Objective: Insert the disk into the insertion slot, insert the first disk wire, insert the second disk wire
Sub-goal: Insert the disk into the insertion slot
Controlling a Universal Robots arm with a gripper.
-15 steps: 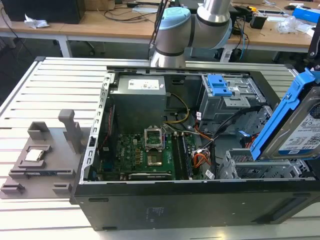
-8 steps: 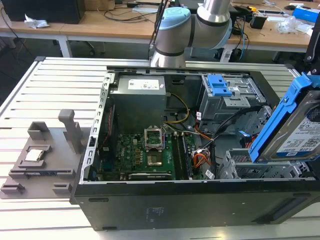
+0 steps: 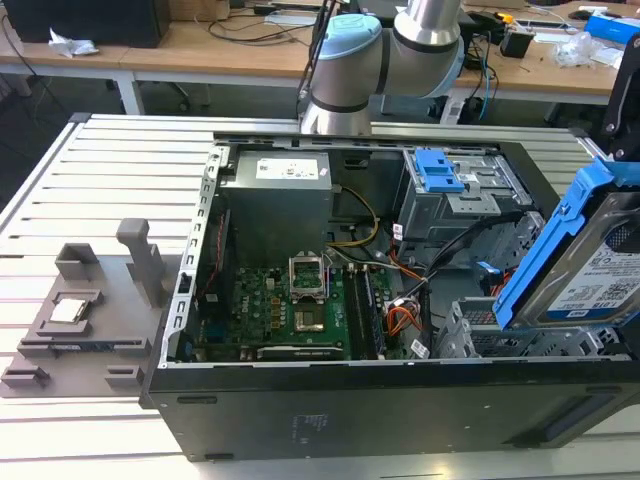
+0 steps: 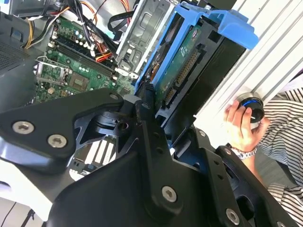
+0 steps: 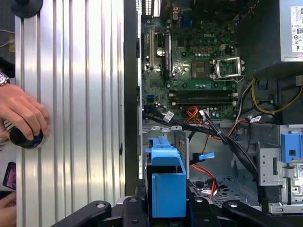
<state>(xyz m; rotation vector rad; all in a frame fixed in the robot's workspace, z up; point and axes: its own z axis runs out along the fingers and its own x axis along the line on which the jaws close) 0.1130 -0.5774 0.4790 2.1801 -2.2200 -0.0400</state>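
The disk [image 3: 598, 278], a silver drive with a white label in a blue carrier, hangs steeply tilted at the exterior view's right, over the open computer case. My gripper [image 5: 168, 201] is shut on it. In the first wrist view the carrier [image 5: 166, 182] stands edge-on between the black fingers [image 5: 132, 205]. The second wrist view shows the disk's green underside [image 4: 182, 61] beyond a black finger [image 4: 147, 124]. The insertion slot [image 3: 495, 338], a perforated silver bay, lies just below the disk's lower end. Loose black and orange wires [image 5: 208, 127], one with a blue tab [image 5: 206, 155], cross the case beside the bay.
A taller grey cage with a blue latch [image 3: 440, 172] stands behind the bay. The green motherboard [image 3: 290, 305] and the power supply [image 3: 275, 195] take up the case's middle. A grey fixture [image 3: 80, 315] lies on the slatted table. A person's hand [image 5: 21, 111] holds a round knob [image 5: 26, 137] beside the case.
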